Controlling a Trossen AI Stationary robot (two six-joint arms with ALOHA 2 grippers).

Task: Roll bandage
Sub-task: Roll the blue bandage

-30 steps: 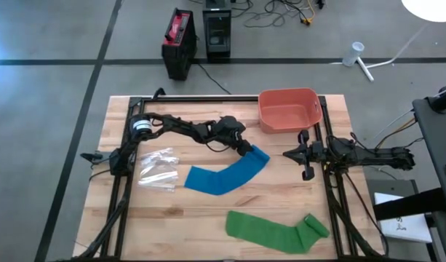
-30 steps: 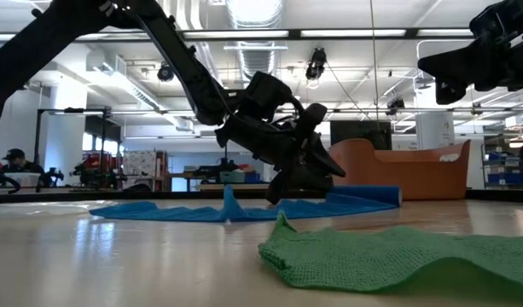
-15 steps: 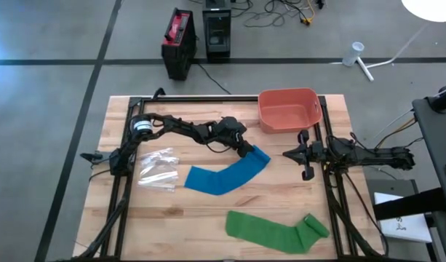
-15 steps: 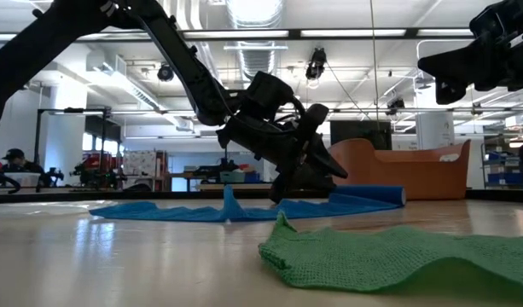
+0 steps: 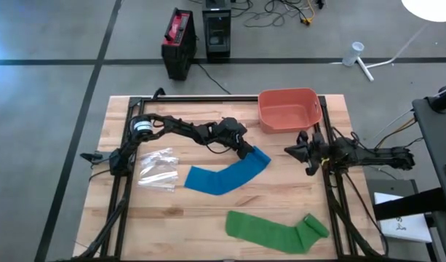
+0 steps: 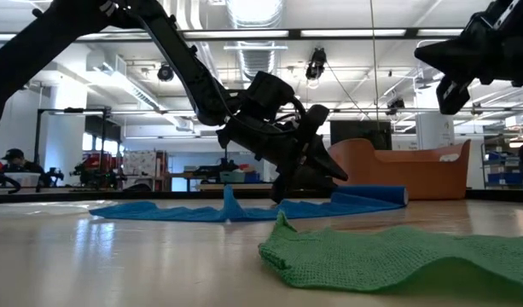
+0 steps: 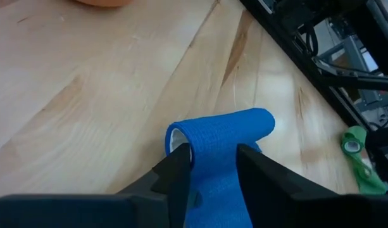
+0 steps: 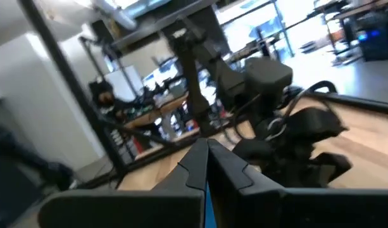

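Observation:
A blue bandage (image 5: 224, 175) lies as a curved strip on the middle of the wooden table. Its right end is wound into a small roll (image 7: 228, 126). My left gripper (image 5: 246, 151) reaches out from the table's left and is shut on that end. A green bandage (image 5: 275, 230) lies flat near the front edge, its right end bunched up. My right gripper (image 5: 289, 151) hovers shut at the table's right side, above the wood and clear of both bandages. My left gripper pinches the blue bandage just behind its rolled end (image 7: 214, 149), at the strip's back edge. One finger (image 7: 178, 170) sits by the roll's open end with the pale core, the other (image 7: 260, 168) partway across the strip. The fingers slant down from the table's far left. The roll rests on the wood; the remaining strip lies slack.
An orange-red bin (image 5: 288, 109) stands at the far right of the table, just beyond the roll. A clear plastic bag (image 5: 157, 169) lies left of the blue strip. Black frame rails (image 5: 332, 196) run along both sides. Bare wood shows between the two bandages.
My right gripper has turned about its own axis while staying where it was, still shut. My left gripper has closed a little on the blue roll, staying in place.

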